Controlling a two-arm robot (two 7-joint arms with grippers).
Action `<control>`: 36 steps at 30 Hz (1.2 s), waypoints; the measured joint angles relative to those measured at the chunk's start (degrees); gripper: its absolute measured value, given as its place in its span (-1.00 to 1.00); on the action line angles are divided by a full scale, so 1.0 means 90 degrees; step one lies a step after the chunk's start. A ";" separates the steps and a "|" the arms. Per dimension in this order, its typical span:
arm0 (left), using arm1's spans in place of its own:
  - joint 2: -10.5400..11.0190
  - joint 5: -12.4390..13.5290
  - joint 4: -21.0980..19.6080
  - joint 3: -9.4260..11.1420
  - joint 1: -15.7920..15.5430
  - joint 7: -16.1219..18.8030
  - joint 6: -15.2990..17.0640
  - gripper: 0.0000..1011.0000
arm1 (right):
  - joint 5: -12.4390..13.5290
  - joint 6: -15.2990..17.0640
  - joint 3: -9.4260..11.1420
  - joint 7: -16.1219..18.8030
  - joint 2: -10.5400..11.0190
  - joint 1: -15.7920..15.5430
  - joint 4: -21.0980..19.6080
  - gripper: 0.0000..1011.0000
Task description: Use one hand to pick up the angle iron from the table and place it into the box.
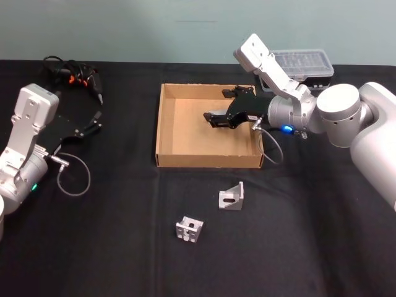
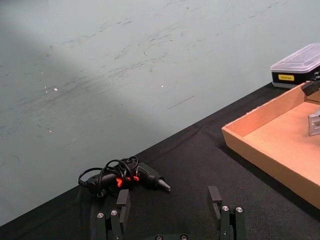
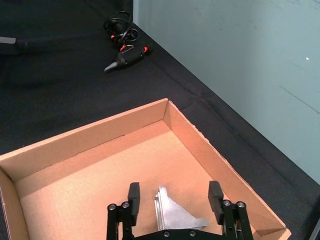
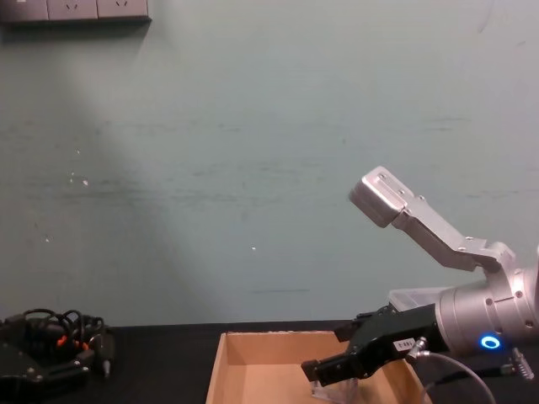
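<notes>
Angle iron [image 3: 172, 214]: on the floor of the box [image 1: 185, 159], toward its far wall.
Right gripper [image 3: 174, 188]: above the box, fingers wide apart astride the iron, gripping nothing.
Second angle iron [image 1: 231, 197]: on the table [image 1: 111, 247], before the box.
Left gripper [image 2: 169, 192]: left of the box, wide, empty.

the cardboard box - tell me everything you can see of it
The box is a shallow, open-topped rectangular tray of plain tan cardboard with low walls. It sits flat on the black table, toward the back. The open right gripper reaches in over its right side, and a silver angle iron appears to lie on its floor under that gripper.
</notes>
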 joint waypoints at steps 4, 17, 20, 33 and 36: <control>0.0000 0.0000 0.0000 0.0000 0.0000 0.0000 0.0000 1.00 | 0.0003 0.0009 0.0003 -0.0010 0.0002 -0.0002 -0.0008 0.88; 0.0000 0.0000 0.0001 0.0000 0.0000 0.0000 0.0000 1.00 | 0.0126 0.0091 0.0172 -0.0028 0.0176 -0.0263 -0.0533 0.98; 0.0000 0.0000 0.0001 0.0000 0.0000 0.0000 0.0000 1.00 | 0.0298 0.0164 0.0358 -0.0021 0.0390 -0.0555 -0.1108 0.98; 0.0000 0.0000 -0.0001 0.0000 0.0000 0.0000 0.0000 1.00 | 0.1577 0.0489 0.1031 0.0862 0.2189 -0.2487 -0.4356 0.98; 0.0000 0.0000 -0.0001 0.0000 0.0000 0.0000 0.0000 1.00 | 0.1738 0.0405 0.1023 0.1211 0.2565 -0.2745 -0.4656 0.98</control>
